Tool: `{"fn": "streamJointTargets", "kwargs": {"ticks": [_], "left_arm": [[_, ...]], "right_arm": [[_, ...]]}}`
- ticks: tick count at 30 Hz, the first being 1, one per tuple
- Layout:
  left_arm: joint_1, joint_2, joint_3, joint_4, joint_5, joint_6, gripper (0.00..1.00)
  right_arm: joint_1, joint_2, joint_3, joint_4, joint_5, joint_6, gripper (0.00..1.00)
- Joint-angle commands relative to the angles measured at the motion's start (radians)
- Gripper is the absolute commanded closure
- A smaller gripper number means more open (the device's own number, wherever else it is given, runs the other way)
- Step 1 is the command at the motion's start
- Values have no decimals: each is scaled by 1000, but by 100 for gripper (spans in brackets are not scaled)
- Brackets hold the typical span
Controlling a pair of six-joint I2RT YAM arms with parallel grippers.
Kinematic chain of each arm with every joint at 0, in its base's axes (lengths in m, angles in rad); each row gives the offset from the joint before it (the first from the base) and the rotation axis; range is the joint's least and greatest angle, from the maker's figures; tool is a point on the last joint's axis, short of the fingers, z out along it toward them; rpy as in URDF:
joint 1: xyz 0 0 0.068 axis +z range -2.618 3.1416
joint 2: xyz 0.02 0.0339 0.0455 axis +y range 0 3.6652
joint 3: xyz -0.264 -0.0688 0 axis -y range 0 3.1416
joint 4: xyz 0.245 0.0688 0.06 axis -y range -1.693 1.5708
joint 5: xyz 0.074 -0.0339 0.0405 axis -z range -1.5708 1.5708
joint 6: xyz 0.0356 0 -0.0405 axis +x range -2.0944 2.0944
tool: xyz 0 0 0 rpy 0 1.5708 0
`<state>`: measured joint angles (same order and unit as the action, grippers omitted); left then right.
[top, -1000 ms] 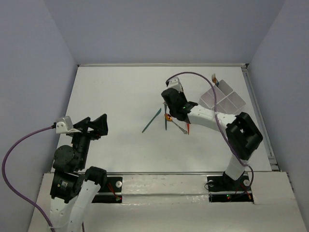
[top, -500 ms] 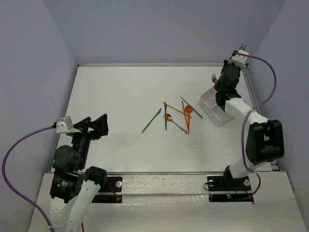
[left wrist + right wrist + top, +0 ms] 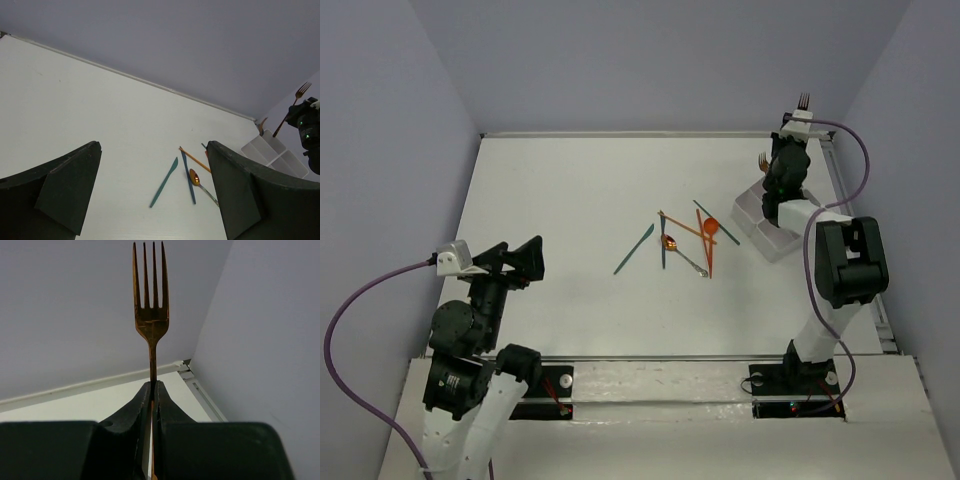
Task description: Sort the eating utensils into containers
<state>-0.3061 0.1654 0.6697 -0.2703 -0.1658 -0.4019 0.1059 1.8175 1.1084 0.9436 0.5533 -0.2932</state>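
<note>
- Swung away from the loose utensils (image 3: 685,240) a second ago, right arm (image 3: 840,265) now stretches over the tray (image 3: 752,212).
- Nearest, left end effector (image 3: 515,262) sits open, empty, parked aside.
- On the surface (image 3: 560,200), those utensils lie crossed, unsorted.
- Farthest, right end effector (image 3: 152,386) clamps an orange fork (image 3: 150,315) by its handle, prongs up, likely ready to lower in beside another fork (image 3: 763,160).

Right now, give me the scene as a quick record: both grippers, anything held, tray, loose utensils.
left gripper: open, holding nothing, raised over the near-left of the table
right gripper: shut on orange fork, tines up, above the tray
tray: white, divided, far right of the table
second orange fork: sticks up at the tray's far end; compartment cannot tell
teal knife: lying alone, left of the pile
crossed pile: orange and teal utensils mid-table, including an orange spoon
</note>
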Motion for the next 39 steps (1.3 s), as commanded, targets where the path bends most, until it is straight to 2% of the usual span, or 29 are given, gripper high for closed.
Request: {"fn": "streamJointTargets", "kwargs": {"ticks": [1,9,10,11,12,13,14,17,20,21,22,24,25,29,30,32,34,35,39], "left_arm": [[-4,3,5,52,3,18,1],[-4,-1,4,56,11,20,1],[-4,-3,4,59,12,18,1],[-4,-3,4,57,12,18,1],[-4,-1,2,59,12,18,1],[-4,-4,2,60,14,18,1],[-4,-3,2,60,15,18,1],[-4,2,1,60,18,18,1],[-4,8,2,59,22,18,1],[-4,11,1,59,22,18,1],[-4,14,1,59,23,17,1],[5,19,1,57,23,18,1],[5,22,1,57,25,18,1],[5,29,1,57,28,20,1],[5,31,1,57,29,20,1],[5,32,-1,62,37,20,1],[5,36,-1,62,38,20,1],[5,36,-1,62,38,18,1],[5,34,-1,62,38,20,1]], "right_arm": [[-2,-14,-50,178,-24,-14,93],[-2,-64,-153,187,-29,25,93],[-2,-73,-157,175,-30,31,90],[-2,-90,-162,160,-33,35,84],[-2,-99,-159,146,-41,49,69],[-2,-125,-153,94,-38,55,64],[21,-141,-150,78,-30,60,54],[57,-211,-130,-23,-44,101,44],[136,-260,-110,-149,-33,160,43],[184,-308,-101,-252,-36,217,44],[227,-323,-101,-361,-83,283,46],[271,-355,-97,-490,-188,404,57],[314,-363,-99,-610,-235,429,64],[414,-359,-96,-933,-488,500,69],[432,-348,-88,-995,-504,502,69],[463,-311,-70,-1092,-526,488,68],[506,-296,-68,-1167,-523,474,59],[506,-290,-68,-1187,-535,473,51],[506,-233,-64,-1247,-590,453,44]]}}
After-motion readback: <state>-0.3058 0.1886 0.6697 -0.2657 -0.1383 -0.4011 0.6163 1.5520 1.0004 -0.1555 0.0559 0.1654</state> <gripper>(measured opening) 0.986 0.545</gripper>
